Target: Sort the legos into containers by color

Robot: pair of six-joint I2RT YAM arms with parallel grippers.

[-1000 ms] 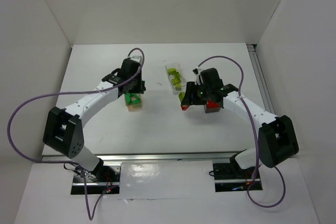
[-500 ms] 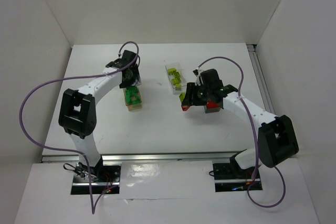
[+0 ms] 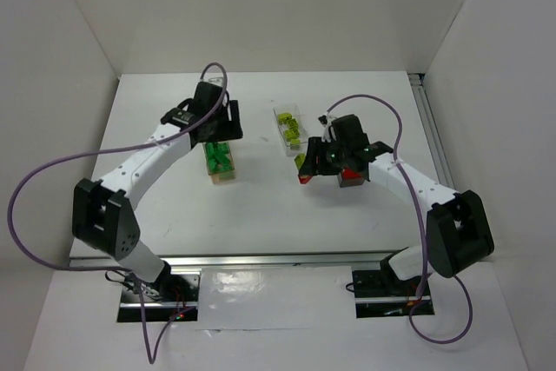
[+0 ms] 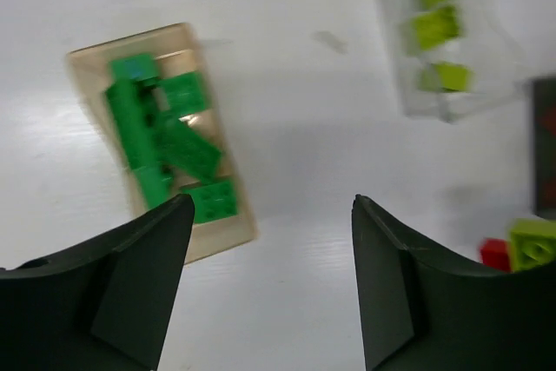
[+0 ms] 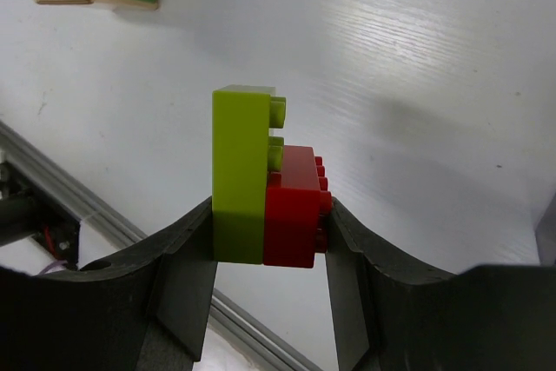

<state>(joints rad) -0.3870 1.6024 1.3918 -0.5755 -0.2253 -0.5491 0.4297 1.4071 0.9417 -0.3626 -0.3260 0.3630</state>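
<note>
The peach-orange tray (image 3: 222, 162) (image 4: 201, 242) holds several dark green legos (image 4: 165, 141). My left gripper (image 3: 221, 135) (image 4: 271, 206) hovers just behind it, open, with nothing between its fingers. The clear tray (image 3: 290, 130) (image 4: 408, 84) holds lime legos (image 4: 439, 28). My right gripper (image 3: 311, 167) (image 5: 271, 206) is shut on a lime lego (image 5: 239, 175) joined to a red lego (image 5: 295, 210), held above the table. The reddish tray (image 3: 352, 178) lies mostly hidden under the right wrist.
White walls close in the table on the left, back and right. A metal rail (image 3: 261, 260) runs along the near edge by the arm bases. The left arm's purple cable (image 3: 52, 171) loops out to the left.
My left gripper has opened and risen off the peach-orange tray, whose green legos now show uncovered. The right gripper has stayed put with its lime and red legos.
</note>
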